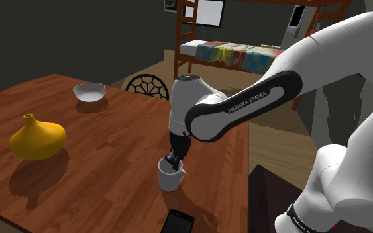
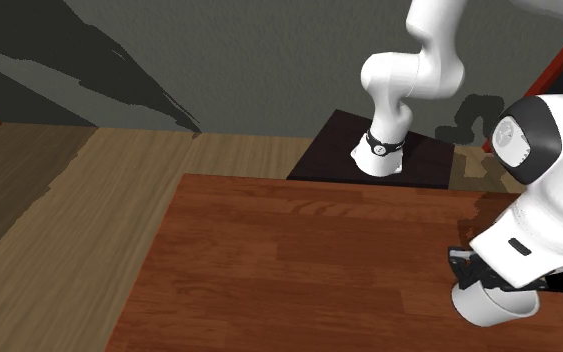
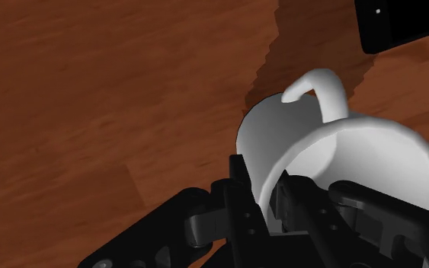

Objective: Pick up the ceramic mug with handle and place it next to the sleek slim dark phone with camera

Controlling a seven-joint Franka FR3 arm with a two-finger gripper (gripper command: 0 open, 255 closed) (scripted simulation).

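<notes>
Wooden bench (image 1: 112,126) carries everything, and the white arm (image 1: 244,106) reaches down over it at the middle of the shoulder view. A yellow vase (image 1: 37,139) and a white bowl (image 1: 89,91) stand well apart from the work, toward that view's left. The white mug (image 1: 170,179) is upright directly beneath the tool (image 1: 172,159); whether it rests on the wood or is just lifted I cannot tell. The black phone (image 1: 178,222) lies flat near the mug, beyond its handle side in the wrist view, so the carry looks short and heads that way. The tool is clenched on the mug's wall at the rim, one finger (image 3: 239,183) outside and the other inside.
</notes>
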